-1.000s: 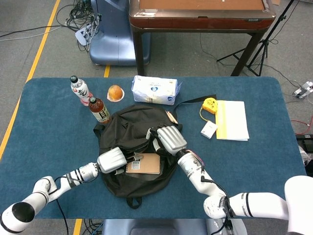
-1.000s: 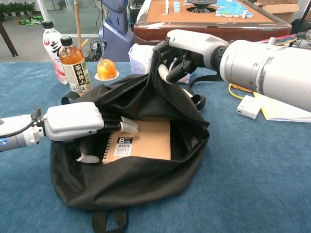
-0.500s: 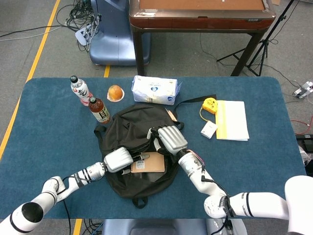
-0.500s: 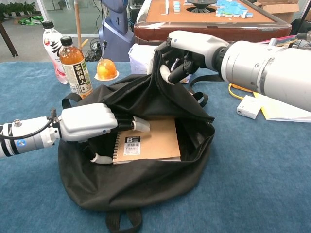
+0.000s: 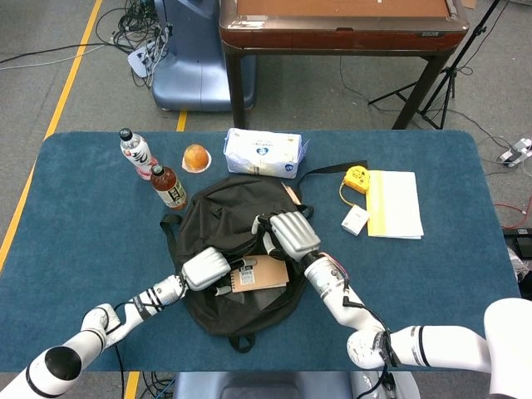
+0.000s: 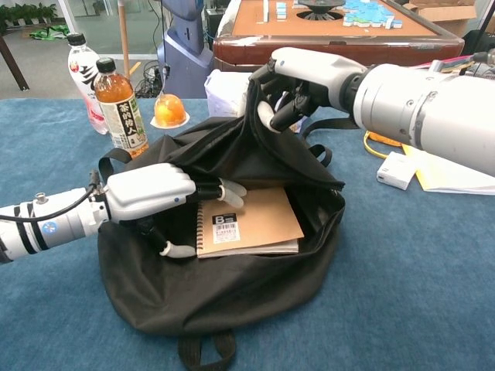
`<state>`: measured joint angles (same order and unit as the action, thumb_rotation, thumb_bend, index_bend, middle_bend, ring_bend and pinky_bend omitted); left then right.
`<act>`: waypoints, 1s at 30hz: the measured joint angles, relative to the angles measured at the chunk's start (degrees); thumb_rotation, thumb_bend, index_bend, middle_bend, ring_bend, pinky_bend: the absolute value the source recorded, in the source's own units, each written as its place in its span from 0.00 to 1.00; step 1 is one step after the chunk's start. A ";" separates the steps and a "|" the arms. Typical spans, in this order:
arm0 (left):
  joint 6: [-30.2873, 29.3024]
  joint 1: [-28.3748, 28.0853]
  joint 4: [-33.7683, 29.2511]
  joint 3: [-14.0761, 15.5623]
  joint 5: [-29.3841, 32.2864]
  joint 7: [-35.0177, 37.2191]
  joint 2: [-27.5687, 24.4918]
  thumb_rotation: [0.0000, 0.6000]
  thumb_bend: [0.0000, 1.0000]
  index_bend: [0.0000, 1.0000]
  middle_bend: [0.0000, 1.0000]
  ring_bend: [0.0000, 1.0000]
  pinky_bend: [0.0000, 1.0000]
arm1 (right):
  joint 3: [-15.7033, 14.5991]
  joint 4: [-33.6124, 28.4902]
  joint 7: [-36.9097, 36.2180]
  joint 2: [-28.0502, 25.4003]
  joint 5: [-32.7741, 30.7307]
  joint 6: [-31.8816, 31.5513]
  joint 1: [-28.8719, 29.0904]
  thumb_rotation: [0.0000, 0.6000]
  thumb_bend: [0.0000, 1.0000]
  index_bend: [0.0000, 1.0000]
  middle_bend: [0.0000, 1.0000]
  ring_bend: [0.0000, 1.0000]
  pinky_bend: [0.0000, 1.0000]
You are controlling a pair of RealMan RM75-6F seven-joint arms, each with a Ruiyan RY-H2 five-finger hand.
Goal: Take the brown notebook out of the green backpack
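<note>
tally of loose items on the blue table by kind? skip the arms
Bottles: 2
Backpack: 1
Brown notebook: 1
Tissue pack: 1
Orange fruit cup: 1
Yellow tape measure: 1
Yellow-edged paper pad: 1
Small white box: 1
Total: 9

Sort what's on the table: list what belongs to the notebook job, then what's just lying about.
Job: notebook, backpack, left hand on the notebook, right hand gripping the backpack flap.

Lying about: two bottles, orange, tissue pack, tape measure, yellow pad.
</note>
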<state>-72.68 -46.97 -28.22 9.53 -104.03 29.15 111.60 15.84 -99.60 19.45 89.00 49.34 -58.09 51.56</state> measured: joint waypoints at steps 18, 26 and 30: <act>0.24 0.08 2.47 -0.01 0.89 -0.64 2.49 1.00 0.52 0.34 0.12 0.14 0.21 | 0.08 1.02 0.41 0.34 -0.38 -0.19 0.14 1.00 0.73 0.43 0.42 0.32 0.31; -1.71 0.97 3.31 -1.32 2.34 1.22 4.08 1.00 0.55 0.55 0.29 0.25 0.23 | 0.77 0.42 0.76 -0.22 -0.78 -0.61 0.27 1.00 0.73 0.43 0.42 0.32 0.31; -3.20 1.16 3.38 -1.39 2.29 2.01 4.29 1.00 0.57 0.63 0.51 0.41 0.30 | 1.25 0.25 0.51 -0.54 -1.31 -0.61 0.31 1.00 0.73 0.43 0.42 0.32 0.31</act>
<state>-75.88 -45.81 -24.83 8.15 -101.74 31.15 115.89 17.10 -99.35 19.96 88.45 48.03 -58.70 51.87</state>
